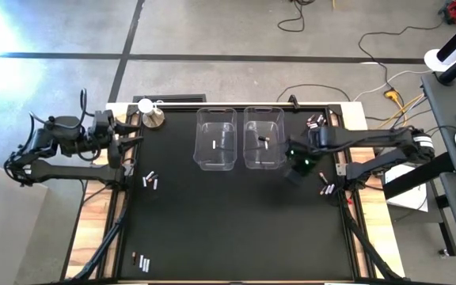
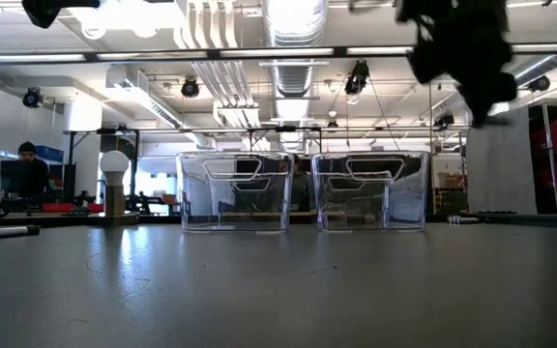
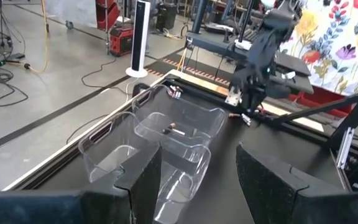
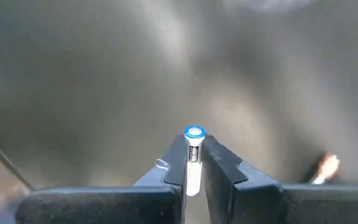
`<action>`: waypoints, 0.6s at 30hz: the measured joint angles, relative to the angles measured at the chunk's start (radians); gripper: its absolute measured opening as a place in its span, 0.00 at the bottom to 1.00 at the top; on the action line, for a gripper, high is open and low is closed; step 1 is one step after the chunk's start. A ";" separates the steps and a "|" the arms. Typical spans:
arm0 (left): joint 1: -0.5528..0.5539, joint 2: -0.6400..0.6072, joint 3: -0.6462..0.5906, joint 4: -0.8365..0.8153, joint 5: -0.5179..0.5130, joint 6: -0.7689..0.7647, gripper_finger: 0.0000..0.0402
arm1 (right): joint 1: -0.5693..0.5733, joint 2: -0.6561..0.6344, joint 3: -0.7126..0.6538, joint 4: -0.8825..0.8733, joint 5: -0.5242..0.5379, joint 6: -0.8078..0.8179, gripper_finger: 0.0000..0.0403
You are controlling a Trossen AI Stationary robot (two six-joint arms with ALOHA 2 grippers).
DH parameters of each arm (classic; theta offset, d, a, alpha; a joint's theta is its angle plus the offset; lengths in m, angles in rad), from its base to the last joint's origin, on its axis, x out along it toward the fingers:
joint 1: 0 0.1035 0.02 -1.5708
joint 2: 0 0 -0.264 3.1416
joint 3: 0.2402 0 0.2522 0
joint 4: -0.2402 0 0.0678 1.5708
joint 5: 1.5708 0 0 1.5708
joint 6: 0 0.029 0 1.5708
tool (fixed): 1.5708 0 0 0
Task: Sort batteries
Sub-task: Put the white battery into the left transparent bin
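Two clear plastic bins stand side by side at the table's far middle. The left bin (image 1: pixel 216 138) holds a silvery battery (image 1: pixel 218 146); the right bin (image 1: pixel 264 138) holds a dark one (image 1: pixel 262 142). My right gripper (image 4: pixel 193 146) hangs above the table just right of the right bin (image 3: pixel 185 134), shut on a silvery-white battery (image 4: pixel 193 158). My left gripper (image 3: pixel 197 168) waits open at the table's left edge, with nothing between its fingers. Loose batteries lie in small groups (image 1: pixel 150 180), (image 1: pixel 142 261), (image 1: pixel 317 121), (image 1: pixel 326 188). My right gripper pinches the silvery-white battery by its sides (image 4: pixel 192 169) between its two fingers (image 4: pixel 219 160). The battery lies along the fingers, and its blue-ringed end (image 4: pixel 194 132) sticks out past the fingertips. The fingers point steeply down, and the battery is lifted clear of the table.
A white light bulb on a brown block (image 1: pixel 150 115) stands at the far left corner. The black mat (image 1: pixel 236 222) has free room in front of the bins. In the low view a person (image 2: pixel 29 169) sits in the room beyond the table.
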 joint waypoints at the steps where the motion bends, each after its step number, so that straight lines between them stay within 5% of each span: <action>1: 0.000 0.000 -0.004 0.009 0.000 -0.002 0.46 | 0.000 0.003 0.045 0.009 0.035 0.021 0.05; 11: 0.000 -0.003 -0.173 0.361 0.003 0.063 0.46 | -0.032 0.125 0.356 0.251 0.344 0.041 0.05; 18: 0.000 -0.003 -0.342 0.618 0.012 -0.005 0.46 | -0.070 0.337 0.518 0.530 0.289 -0.040 0.05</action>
